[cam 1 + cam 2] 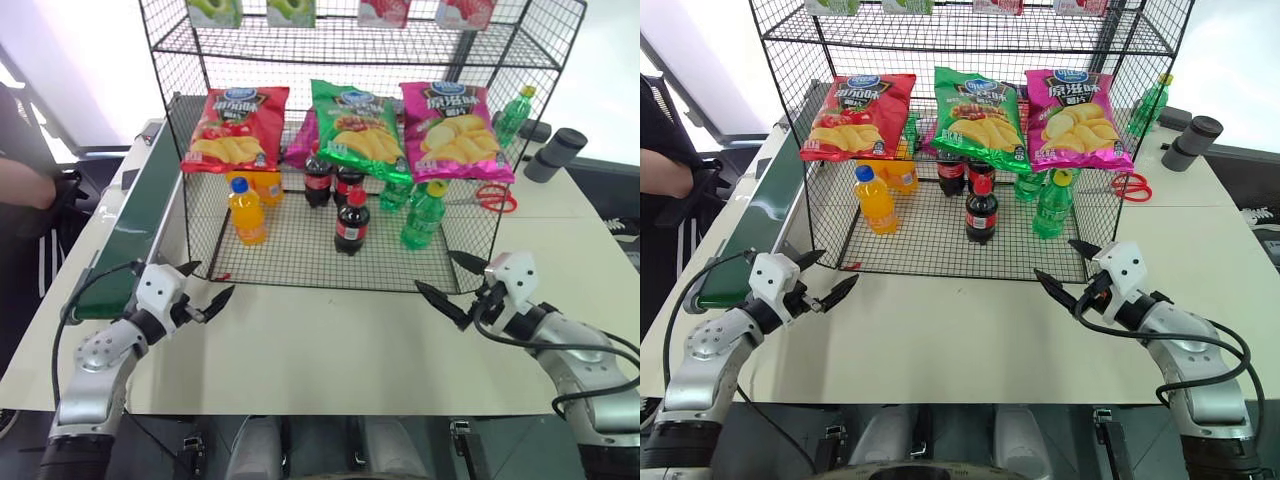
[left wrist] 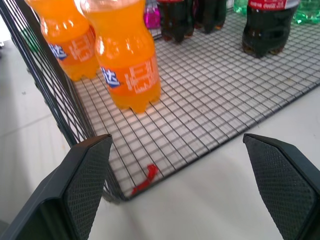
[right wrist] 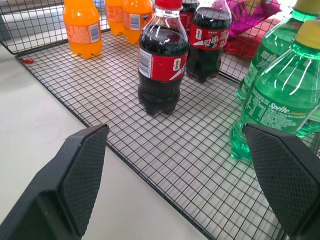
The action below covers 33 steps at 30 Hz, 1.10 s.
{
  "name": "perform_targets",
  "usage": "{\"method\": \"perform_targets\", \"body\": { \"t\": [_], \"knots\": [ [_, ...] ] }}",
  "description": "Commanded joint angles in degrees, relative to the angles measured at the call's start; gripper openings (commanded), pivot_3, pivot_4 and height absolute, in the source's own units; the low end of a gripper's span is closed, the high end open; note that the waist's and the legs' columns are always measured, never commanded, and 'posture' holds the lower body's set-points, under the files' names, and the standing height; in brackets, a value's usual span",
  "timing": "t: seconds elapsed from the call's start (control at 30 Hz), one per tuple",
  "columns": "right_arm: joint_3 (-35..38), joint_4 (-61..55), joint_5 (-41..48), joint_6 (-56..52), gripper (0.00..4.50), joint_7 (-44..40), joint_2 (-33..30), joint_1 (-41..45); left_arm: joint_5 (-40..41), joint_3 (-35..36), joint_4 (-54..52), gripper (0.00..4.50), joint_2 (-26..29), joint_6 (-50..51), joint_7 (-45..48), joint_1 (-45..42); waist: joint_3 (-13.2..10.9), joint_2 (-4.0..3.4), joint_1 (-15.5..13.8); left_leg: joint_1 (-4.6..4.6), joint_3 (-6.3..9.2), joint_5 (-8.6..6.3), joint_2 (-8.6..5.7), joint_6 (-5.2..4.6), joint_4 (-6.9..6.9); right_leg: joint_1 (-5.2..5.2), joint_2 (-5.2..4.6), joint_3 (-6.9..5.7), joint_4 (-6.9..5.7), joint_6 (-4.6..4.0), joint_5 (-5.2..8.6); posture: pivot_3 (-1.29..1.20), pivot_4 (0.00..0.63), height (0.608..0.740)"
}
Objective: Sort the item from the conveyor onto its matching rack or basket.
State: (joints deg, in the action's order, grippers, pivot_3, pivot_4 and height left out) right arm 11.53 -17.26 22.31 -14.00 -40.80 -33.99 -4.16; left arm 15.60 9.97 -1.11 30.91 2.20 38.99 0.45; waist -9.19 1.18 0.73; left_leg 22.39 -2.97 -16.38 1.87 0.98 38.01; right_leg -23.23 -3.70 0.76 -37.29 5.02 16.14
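White surface (image 1: 330, 350) is spread under everything. On the rack's (image 1: 300, 250) mesh floor the cola bottle (image 1: 352, 222) is seen upright, between orange and green bottles, apart from both hands. Left hand (image 1: 200, 292) and right hand (image 1: 452, 282) are held spread and empty near the rack's front. No bottle is seen on the conveyor (image 1: 135, 225), whose far end is hidden; hands are best kept clear.

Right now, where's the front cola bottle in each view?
Left eye: cola bottle upright mid-rack floor.
Right eye: centre, same spot.
Left wrist: lower body, cap cropped.
Right wrist: whole bottle.
Shared landmark: orange bottle, to its left in all views.
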Motion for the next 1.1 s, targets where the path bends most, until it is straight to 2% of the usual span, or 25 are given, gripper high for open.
{"method": "perform_targets", "body": {
  "t": [0.03,0.73,1.1],
  "knots": [
    [0.5,0.2,-0.3,1.9,4.45,0.2,0.6,0.6,-0.2,1.1,0.3,4.5,0.1,-0.5,-1.0,-0.8,0.0,0.0,0.1,0.0,0.0,0.0,0.0,0.0,0.0,0.0,0.0,0.0,0.01,0.0,0.0,0.0,0.15,0.74],
    [-0.1,-1.6,-0.1,-1.8,4.45,0.4,0.3,1.2,0.7,1.3,-4.8,4.5,-1.0,2.3,-2.7,3.7,0.0,-0.02,0.1,0.02,0.0,-0.01,0.0,0.01,-0.13,-0.03,-0.07,0.0,0.14,-0.02,0.01,0.0,0.15,0.74],
    [-0.4,-1.9,-0.3,-1.9,4.45,0.5,0.6,1.1,0.9,1.3,-5.1,4.5,-0.9,3.1,-2.4,3.4,0.0,-0.03,0.0,0.05,0.0,-0.01,-0.01,0.02,-0.15,-0.06,-0.1,-0.01,0.18,-0.16,0.08,0.0,0.15,0.74]
  ]
}}
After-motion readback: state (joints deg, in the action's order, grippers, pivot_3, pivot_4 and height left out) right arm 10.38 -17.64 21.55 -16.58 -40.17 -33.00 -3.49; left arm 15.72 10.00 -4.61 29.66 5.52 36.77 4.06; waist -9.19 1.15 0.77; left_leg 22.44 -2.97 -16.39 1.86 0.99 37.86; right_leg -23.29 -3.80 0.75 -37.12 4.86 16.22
